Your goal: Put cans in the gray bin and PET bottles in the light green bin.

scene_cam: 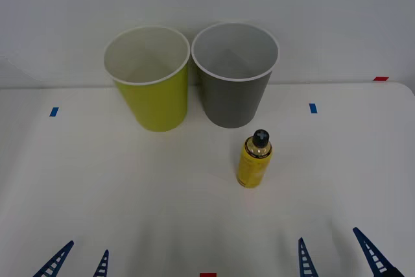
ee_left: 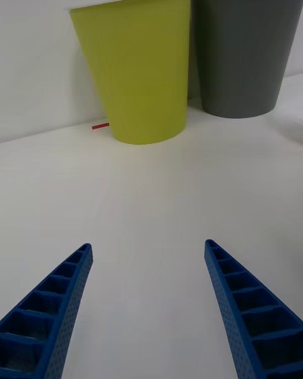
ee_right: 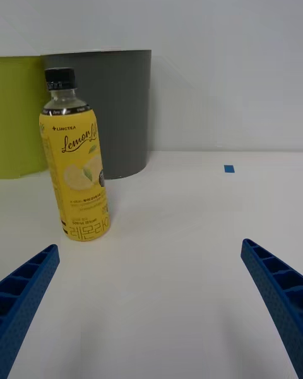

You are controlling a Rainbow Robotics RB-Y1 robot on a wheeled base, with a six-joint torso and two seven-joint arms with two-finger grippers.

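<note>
On the white table (scene_cam: 97, 192) we see the PET bottle (scene_cam: 254, 160) upright before the gray bin (scene_cam: 233, 82), the light green bin (scene_cam: 150, 82) beside; our left gripper (scene_cam: 79, 261) and right gripper (scene_cam: 337, 254) both gape, holding nothing.

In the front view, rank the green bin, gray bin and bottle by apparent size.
1. Green bin and gray bin: they look alike, no ranking.
2. Bottle: clearly smallest, though nearer the camera.

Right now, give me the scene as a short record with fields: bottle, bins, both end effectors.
bottle: PET bottle, upright on the table, in front of the gray bin
gray bin: gray bin, upright, at the back
green bin: light green bin, upright, to the gray bin's left, close beside it
left end effector: left end effector, open, low near edge, holding nothing
right end effector: right end effector, open, holding nothing, bottle ahead
</note>
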